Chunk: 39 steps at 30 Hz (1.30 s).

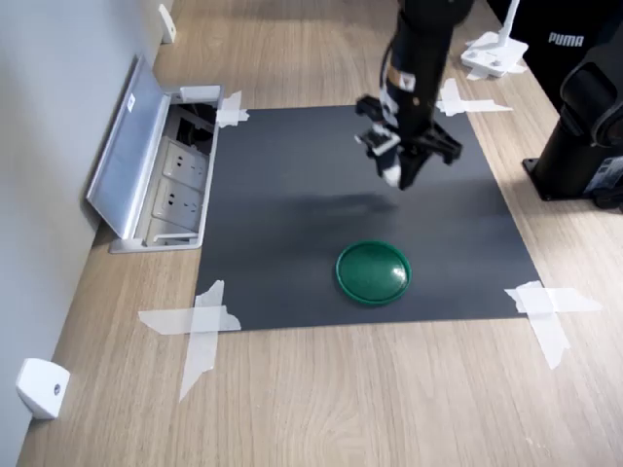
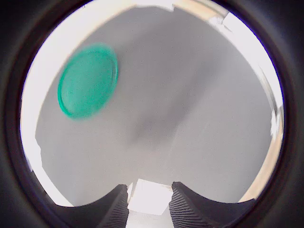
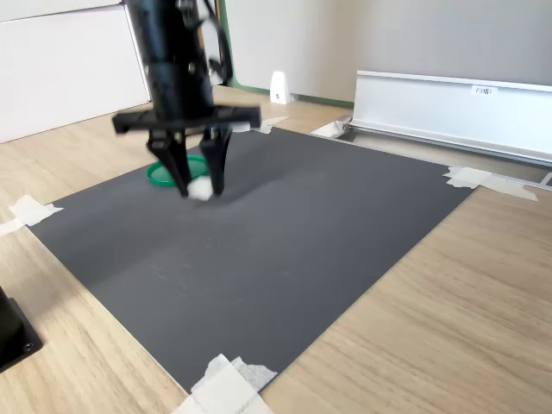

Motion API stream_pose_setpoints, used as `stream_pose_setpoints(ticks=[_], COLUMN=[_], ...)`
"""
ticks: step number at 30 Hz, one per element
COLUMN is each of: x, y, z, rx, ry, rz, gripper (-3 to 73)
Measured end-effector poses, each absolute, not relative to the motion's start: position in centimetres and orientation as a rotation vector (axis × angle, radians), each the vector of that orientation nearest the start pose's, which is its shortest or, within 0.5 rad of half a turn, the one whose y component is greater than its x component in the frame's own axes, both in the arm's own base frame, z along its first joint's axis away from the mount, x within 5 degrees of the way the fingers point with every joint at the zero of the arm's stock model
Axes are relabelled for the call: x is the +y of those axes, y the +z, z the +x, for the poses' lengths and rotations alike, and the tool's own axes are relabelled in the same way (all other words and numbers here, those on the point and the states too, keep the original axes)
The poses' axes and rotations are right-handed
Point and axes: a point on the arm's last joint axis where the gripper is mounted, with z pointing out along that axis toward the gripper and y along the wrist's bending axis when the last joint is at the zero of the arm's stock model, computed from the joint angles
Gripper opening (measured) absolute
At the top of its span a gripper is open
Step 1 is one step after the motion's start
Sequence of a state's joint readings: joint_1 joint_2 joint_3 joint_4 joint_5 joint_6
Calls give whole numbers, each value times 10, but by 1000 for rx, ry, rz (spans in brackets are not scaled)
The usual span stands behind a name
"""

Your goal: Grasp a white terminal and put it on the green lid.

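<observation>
gripping white terminal [image 3: 199,188] above mat [image 3: 285,241]

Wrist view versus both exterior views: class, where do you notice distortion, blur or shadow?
Wrist view: fisheye circle with black surround, the green lid smeared, the white terminal overexposed between the fingers. Second exterior view: the gripper and arm are motion-blurred, the mat sharp. First exterior view: soft shadow on the mat below the gripper; glare spots on the lid.
</observation>
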<state>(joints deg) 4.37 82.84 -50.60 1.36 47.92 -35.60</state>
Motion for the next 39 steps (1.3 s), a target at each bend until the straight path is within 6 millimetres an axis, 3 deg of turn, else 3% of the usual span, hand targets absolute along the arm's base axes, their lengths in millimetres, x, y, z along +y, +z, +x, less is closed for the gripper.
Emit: stream_pose_setpoints(ticks=[5, 9, 21, 26, 36, 39], x=[52, 77, 133, 138, 141, 141], y=[261, 270, 217, 200, 186, 185], z=[269, 270, 277, 284, 290, 291], rx=[2612, 2542, 2568, 2583, 2591, 2588], ry=[-57, -36, -46, -55, -54, -53], rz=[-1086, -1187, -1444, -1451, -1454, -1452], gripper=[333, 333, 333, 333, 333, 371])
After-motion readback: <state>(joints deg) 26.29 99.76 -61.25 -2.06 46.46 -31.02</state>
